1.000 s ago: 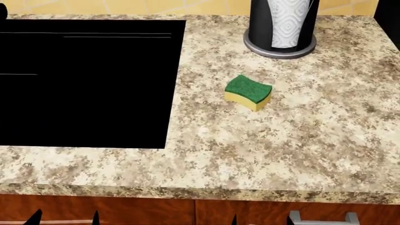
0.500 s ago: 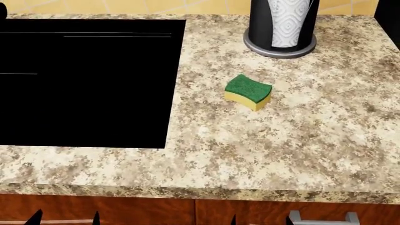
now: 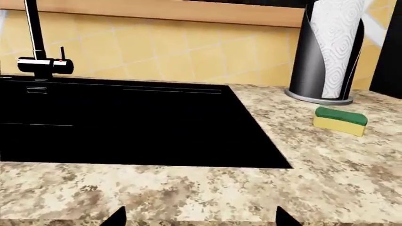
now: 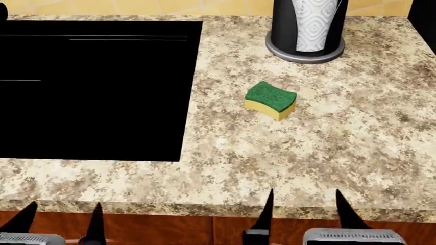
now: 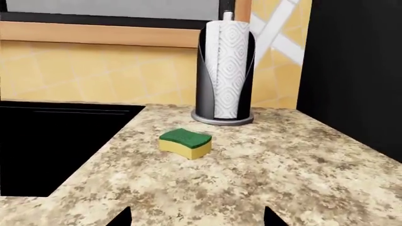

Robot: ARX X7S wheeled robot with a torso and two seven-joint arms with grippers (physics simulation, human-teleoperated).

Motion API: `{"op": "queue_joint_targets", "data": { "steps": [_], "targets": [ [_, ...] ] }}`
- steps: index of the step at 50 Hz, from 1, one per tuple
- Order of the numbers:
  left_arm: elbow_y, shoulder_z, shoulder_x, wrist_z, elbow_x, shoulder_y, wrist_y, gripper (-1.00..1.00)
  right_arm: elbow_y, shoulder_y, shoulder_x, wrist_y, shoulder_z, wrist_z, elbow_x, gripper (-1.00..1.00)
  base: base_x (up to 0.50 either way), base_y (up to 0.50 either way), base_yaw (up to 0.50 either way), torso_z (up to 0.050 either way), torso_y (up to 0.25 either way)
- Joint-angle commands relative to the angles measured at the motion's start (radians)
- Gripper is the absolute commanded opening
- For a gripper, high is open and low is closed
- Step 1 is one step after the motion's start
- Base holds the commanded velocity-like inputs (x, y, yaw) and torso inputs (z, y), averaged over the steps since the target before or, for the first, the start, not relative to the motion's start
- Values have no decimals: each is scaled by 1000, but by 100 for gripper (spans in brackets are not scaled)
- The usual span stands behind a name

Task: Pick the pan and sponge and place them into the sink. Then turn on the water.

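Observation:
The sponge [image 4: 270, 100], green on a yellow base, lies on the speckled counter right of the black sink [image 4: 95, 92]. It also shows in the left wrist view [image 3: 340, 120] and the right wrist view [image 5: 184, 142]. The sink's faucet [image 3: 37, 47] stands at the basin's back edge; no water runs. The sink also shows in the right wrist view [image 5: 50, 141]. My left gripper [image 4: 61, 224] is open and empty at the counter's front edge, in front of the sink. My right gripper [image 4: 303, 212] is open and empty at the front edge, short of the sponge. The pan is out of view.
A paper towel roll in a black holder [image 4: 307, 28] stands behind the sponge near the tiled wall. A tall black surface [image 5: 351, 70] rises at the counter's right end. Wooden cabinet fronts [image 4: 170, 229] run below the counter edge.
Both grippers have risen into the head view at the counter's front edge, the right one more. The sponge has not moved.

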Motion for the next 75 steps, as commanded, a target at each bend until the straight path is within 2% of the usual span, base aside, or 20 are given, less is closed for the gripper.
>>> {"op": "queue_joint_targets", "data": {
  "steps": [1,4,10,12,17,19,28,35,42,75],
  "targets": [
    [291,-28,-43,-87,-138,-161,-395,100,-269,151,87,370,85,16,129,100,0,0,0,0,0],
    [295,-71,-50,-113,-222,-277,-577,100,-282,278,121,523,163,-24,258,100,0,0,0,0,0],
    [275,-138,-51,-139,-343,-513,-819,100,-254,564,162,734,268,-62,435,100,0,0,0,0,0],
    [268,-177,-42,-145,-383,-562,-871,100,-230,639,146,797,326,-68,512,100,0,0,0,0,0],
    [226,-219,-61,-142,-433,-702,-969,100,-149,763,218,879,291,-98,526,100,0,0,0,0,0],
    [198,-176,-88,-138,-402,-743,-958,100,-126,789,220,908,303,-102,547,100,0,0,0,0,0],
    [158,-181,-95,-131,-400,-726,-941,100,-130,795,234,977,308,-79,575,100,0,0,0,0,0],
    [119,-195,-105,-143,-401,-760,-971,100,-116,785,253,981,301,-73,566,100,0,0,0,0,0],
    [133,-184,-105,-140,-411,-729,-969,100,-128,767,249,985,319,-74,586,100,64,-4,0,0,0],
    [124,-168,-123,-134,-414,-680,-921,100,-118,682,248,904,282,-89,567,100,322,-193,0,0,0]
  ]
}}
